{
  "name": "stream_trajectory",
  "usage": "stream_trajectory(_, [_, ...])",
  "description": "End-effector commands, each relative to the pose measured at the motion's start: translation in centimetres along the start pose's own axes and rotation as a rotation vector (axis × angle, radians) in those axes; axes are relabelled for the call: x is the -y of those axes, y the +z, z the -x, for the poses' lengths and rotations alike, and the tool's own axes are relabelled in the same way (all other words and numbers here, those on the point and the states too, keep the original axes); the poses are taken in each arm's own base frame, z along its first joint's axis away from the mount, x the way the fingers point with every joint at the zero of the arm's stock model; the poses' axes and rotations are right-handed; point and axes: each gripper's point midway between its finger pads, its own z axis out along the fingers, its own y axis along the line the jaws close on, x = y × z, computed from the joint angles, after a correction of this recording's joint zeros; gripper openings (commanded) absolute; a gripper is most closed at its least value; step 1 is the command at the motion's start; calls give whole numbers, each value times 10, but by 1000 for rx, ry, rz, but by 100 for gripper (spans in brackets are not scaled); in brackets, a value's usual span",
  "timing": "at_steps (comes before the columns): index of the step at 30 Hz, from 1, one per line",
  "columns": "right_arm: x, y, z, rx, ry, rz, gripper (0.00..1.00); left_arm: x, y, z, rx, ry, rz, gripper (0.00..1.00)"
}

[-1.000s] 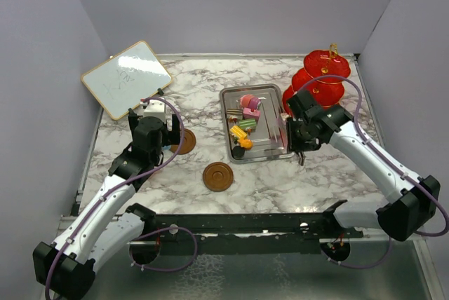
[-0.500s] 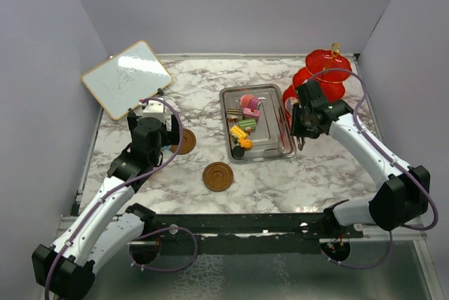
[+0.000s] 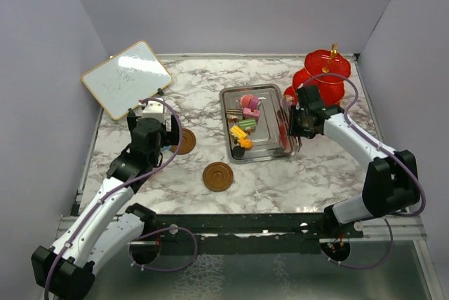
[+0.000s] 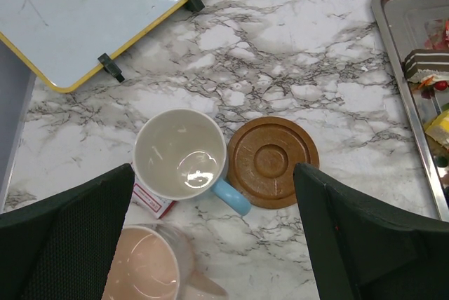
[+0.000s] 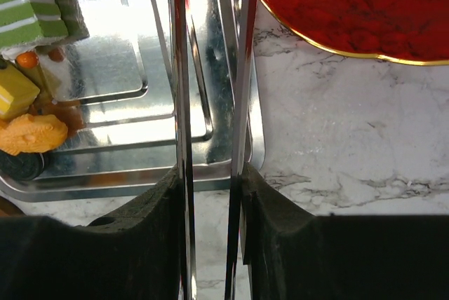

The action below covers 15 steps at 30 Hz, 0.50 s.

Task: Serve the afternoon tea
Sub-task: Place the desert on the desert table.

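My left gripper hangs open above the blue-handled cup, the pink cup and a brown saucer. The second saucer lies nearer the front. Steel tongs run up between the pads of my right gripper, which is shut on them. The tongs' blades point over the tray's right rim, beside the lowest tier of the red stand. Green, yellow and orange cake pieces lie on the tray. The red stand rises at the back right.
A wood-framed whiteboard leans at the back left, just behind the cups. A small red-and-white box lies under the blue cup. Grey walls close in on the table on three sides.
My right gripper has carried the tongs from the tray's front right corner back along its right rim toward the red stand. The left arm has stayed still.
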Motion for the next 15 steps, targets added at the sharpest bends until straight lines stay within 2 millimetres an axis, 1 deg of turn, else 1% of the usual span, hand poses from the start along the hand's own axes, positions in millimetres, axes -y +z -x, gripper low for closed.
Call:
stream_trajectory(1, [5, 11, 17, 77, -11, -10, 31, 2, -6, 13, 29, -13, -27, 99])
stream_trajectory(4, [2, 9, 18, 81, -18, 4, 30, 1, -8, 14, 35, -15, -25, 99])
stream_trajectory(11, [3, -22, 26, 122, -62, 21, 30, 1, -10, 18, 47, -20, -32, 99])
stream_trajectory(15, [5, -31, 25, 121, -89, 18, 30, 2, -11, 19, 51, -21, -39, 99])
